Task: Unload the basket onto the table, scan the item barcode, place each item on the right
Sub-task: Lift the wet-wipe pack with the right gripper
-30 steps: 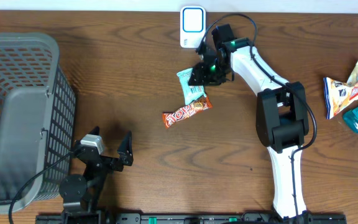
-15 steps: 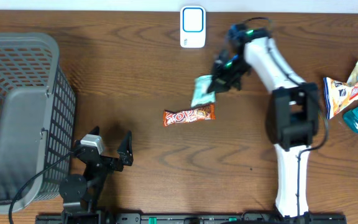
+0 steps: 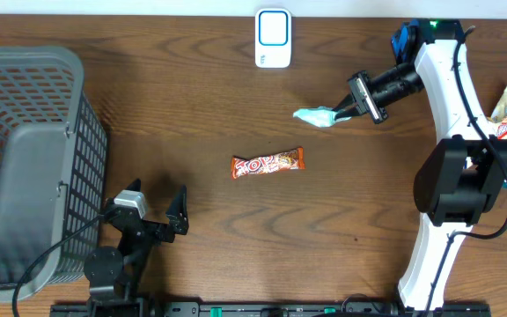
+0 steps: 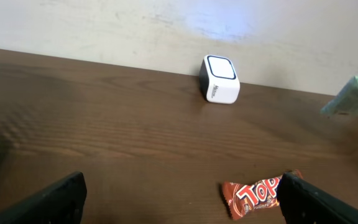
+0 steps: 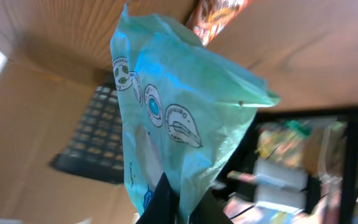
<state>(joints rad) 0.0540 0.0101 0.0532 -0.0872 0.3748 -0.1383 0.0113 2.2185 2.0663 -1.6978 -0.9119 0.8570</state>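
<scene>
- The right arm [image 3: 443, 79] reaches in from the right side of the desk [image 3: 192, 106]. The right jaws are fully closed on one end of a teal packet [image 3: 315, 115], which is held in the air.
- The scanner [image 3: 273, 37], a small white box with a blue-ringed face, sits at the back edge of the desk. The teal packet is to its right and well apart from it, so no scan looks possible yet.
- Risk of slipping: the pinch takes only a thin edge and the rest of the packet sticks out unsupported. A quick swing toward the scanner could pull it free, likely dropping it onto the desk near the chocolate bar [image 3: 268, 164].
- Risk of a missed read: no barcode can be made out on the side the wrist camera sees. The printed code may be on the far side or turned away from the scanner's face.
- Risk of a bad read: the film looks crumpled and folded, so a creased code may not register even when aimed well.
- Risk of a knock: coming in low or fast could push the light scanner out of place.
- The left jaws are wide open and empty, held above the front of the desk beside the grey basket [image 3: 25, 158], too far off to catch a drop.
</scene>
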